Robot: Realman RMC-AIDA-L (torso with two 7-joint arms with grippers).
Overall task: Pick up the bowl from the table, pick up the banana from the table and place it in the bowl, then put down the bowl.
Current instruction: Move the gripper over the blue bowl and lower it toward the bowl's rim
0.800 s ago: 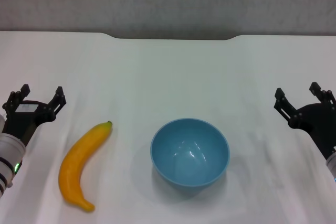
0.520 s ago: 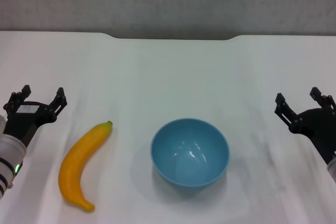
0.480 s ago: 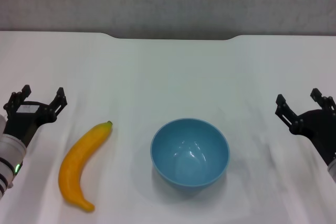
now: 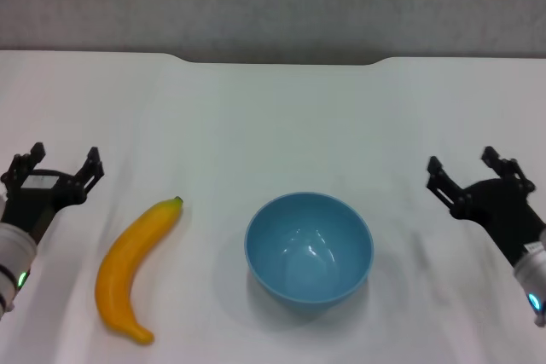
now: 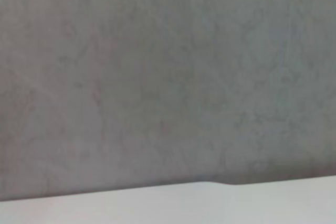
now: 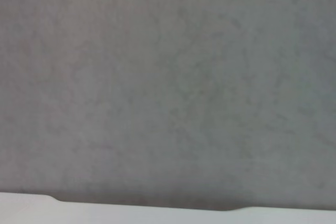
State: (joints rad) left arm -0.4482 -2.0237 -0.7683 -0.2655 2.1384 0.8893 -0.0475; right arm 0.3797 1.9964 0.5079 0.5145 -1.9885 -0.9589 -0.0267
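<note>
A light-blue bowl point(image 4: 309, 247) sits upright and empty on the white table point(image 4: 273, 125), near the front middle. A yellow-orange banana point(image 4: 133, 267) lies to its left, its dark stem tip pointing away from me. My left gripper point(image 4: 55, 165) is open and empty at the left edge, just left of the banana's stem end. My right gripper point(image 4: 465, 168) is open and empty to the right of the bowl, apart from it. Both wrist views show only the grey wall and a strip of the table's far edge.
A shallow notch point(image 4: 281, 60) is cut in the table's far edge. A grey wall point(image 4: 273, 2) stands behind the table.
My right gripper has moved left, toward the bowl. My left gripper has shifted slightly down and left. The bowl and banana have not moved.
</note>
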